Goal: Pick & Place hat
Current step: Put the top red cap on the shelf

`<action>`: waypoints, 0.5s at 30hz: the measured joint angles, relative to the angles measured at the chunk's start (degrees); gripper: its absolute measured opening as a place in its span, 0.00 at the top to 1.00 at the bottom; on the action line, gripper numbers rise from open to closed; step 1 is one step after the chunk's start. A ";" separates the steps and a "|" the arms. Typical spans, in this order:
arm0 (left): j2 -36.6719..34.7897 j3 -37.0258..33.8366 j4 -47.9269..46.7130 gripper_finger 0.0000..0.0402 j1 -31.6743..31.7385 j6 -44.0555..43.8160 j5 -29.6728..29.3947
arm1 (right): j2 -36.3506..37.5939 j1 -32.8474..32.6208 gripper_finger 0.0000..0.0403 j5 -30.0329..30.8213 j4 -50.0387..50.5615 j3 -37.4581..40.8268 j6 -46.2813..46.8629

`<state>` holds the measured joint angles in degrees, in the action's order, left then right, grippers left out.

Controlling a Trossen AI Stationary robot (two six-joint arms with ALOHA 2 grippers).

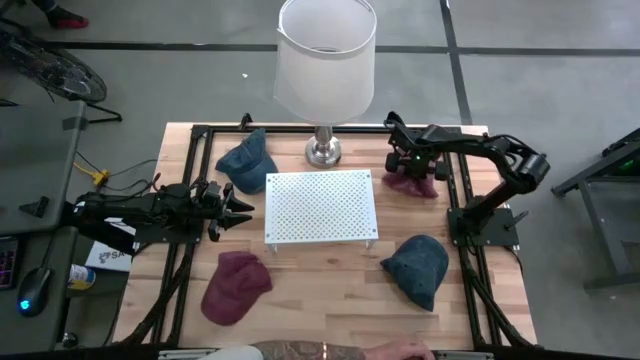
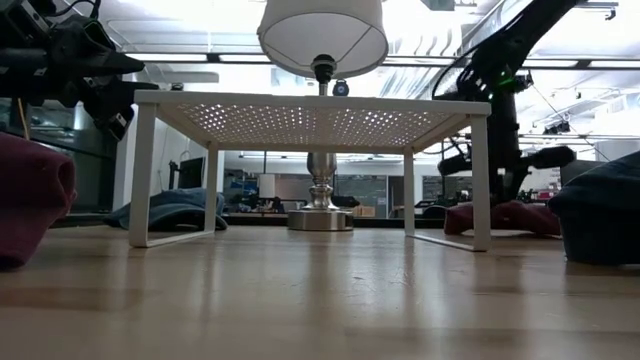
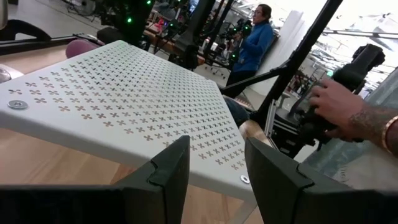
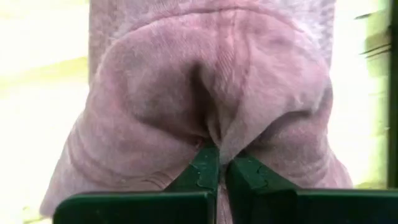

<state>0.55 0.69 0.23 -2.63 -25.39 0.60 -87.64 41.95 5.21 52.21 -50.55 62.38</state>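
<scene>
A maroon hat (image 1: 413, 184) lies at the table's far right; it fills the right wrist view (image 4: 205, 87) and shows in the low view (image 2: 505, 216). My right gripper (image 1: 405, 162) stands over it, shut on its cloth. My left gripper (image 1: 238, 208) is open and empty, level, just left of the white perforated rack (image 1: 320, 205); its fingers frame the rack's top in the left wrist view (image 3: 214, 168). A second maroon hat (image 1: 235, 285) lies near left, a blue hat (image 1: 247, 160) far left, and another blue hat (image 1: 418, 268) near right. My right gripper pinches a raised fold of the maroon hat's crown (image 4: 214, 135) between its two fingertips (image 4: 202, 171). The cloth puckers toward the pinch. The fingers come from above, at the hat's far side. The hat's underside rests on the table (image 2: 505, 230).
A lamp (image 1: 325, 60) with a white shade stands at the far middle behind the rack. Black rails (image 1: 465, 240) run along both table sides. A person's tattooed hand (image 1: 340, 352) shows at the near edge and on a controller in the left wrist view (image 3: 348, 112).
</scene>
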 joint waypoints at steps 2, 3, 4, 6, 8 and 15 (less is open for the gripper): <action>-0.01 0.00 0.00 0.62 0.00 0.00 -0.01 | 1.34 -0.14 1.00 0.05 0.96 -0.06 -0.93; -0.02 0.00 0.00 0.62 -0.01 0.00 0.00 | 1.93 -0.27 1.00 0.12 1.63 -0.06 -1.12; -0.01 0.00 0.00 0.62 0.00 0.00 0.00 | 2.62 -0.41 1.00 0.24 2.41 -0.06 -1.32; -0.02 0.00 0.00 0.62 0.00 0.00 0.00 | 4.18 -0.67 1.00 0.31 3.75 -0.09 -1.57; -0.02 0.00 0.00 0.62 0.00 0.00 0.00 | 5.44 -0.99 1.00 0.69 4.58 -0.14 -1.96; -0.02 0.00 0.00 0.62 -0.02 0.00 -0.02 | 9.82 -1.57 1.00 1.78 7.39 -0.19 -2.45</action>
<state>0.54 0.69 0.23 -2.65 -25.39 0.58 -77.82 40.38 7.00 59.60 -50.74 59.92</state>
